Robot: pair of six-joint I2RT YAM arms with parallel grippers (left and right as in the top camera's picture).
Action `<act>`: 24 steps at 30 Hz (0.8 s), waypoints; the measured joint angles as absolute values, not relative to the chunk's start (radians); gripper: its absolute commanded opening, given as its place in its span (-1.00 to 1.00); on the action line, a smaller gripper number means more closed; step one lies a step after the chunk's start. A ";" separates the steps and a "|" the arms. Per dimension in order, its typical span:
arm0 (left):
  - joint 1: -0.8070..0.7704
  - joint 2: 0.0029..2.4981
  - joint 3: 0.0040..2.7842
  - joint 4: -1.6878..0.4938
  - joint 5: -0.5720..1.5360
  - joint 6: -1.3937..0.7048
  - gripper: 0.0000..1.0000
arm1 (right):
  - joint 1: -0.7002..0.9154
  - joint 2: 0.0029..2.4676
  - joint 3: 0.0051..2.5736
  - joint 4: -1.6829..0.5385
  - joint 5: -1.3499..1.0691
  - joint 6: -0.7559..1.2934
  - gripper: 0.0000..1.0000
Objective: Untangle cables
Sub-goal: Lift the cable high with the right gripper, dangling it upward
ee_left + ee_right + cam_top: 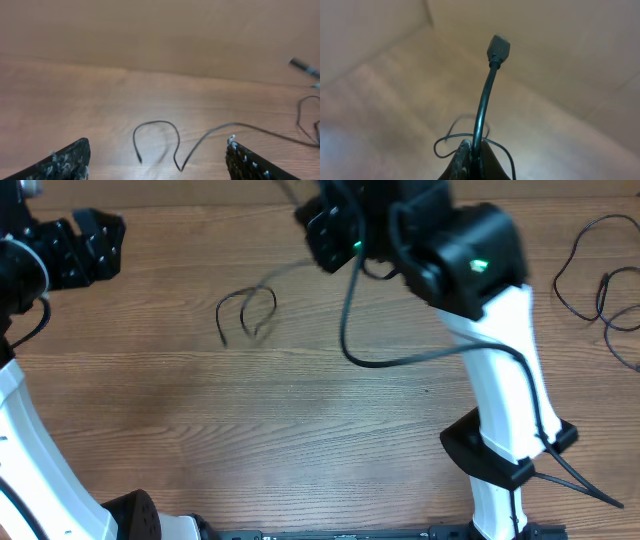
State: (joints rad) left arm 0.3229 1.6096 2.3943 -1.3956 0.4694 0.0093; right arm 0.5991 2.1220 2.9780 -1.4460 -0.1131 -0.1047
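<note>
From above, a brown wooden worktop carries a thin black cable lying in a loose double loop left of centre, one strand rising toward the right claw at the far edge. A second thin black cable sprawls in open curves at the far right, well apart from the first. The left claw sits in the upper left corner. From the left wrist, that claw is released, its speckled fingertips spread wide with the looped cable lying on the wood between them. From the right wrist, the claw is clenched on the cable just below its end, so the small rectangular plug sticks out past the fingers, and the rest of the cable curls on the worktop underneath.
</note>
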 measured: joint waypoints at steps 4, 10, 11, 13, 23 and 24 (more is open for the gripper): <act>0.250 1.641 2.395 -1.293 0.513 0.011 0.70 | 0.566 2.114 3.002 -1.367 -0.093 -0.104 -0.92; 0.104 1.749 2.394 -1.114 0.548 0.011 0.74 | 0.568 2.112 3.001 -1.244 -0.078 -0.105 -0.92; 0.077 1.766 2.394 -1.080 0.550 0.012 0.75 | 0.572 2.111 3.001 -1.229 -0.078 -0.105 -0.92; 0.028 1.790 2.392 -1.007 0.553 0.011 0.70 | 0.578 2.110 3.001 -1.216 -0.078 -0.104 -0.93; -0.176 1.865 2.391 -0.651 0.558 0.019 0.55 | 0.582 2.103 3.001 -1.223 -0.072 -0.107 -0.92; -0.188 1.872 2.391 -0.628 0.557 0.019 0.55 | 0.582 2.103 3.001 -1.224 -0.070 -0.106 -0.92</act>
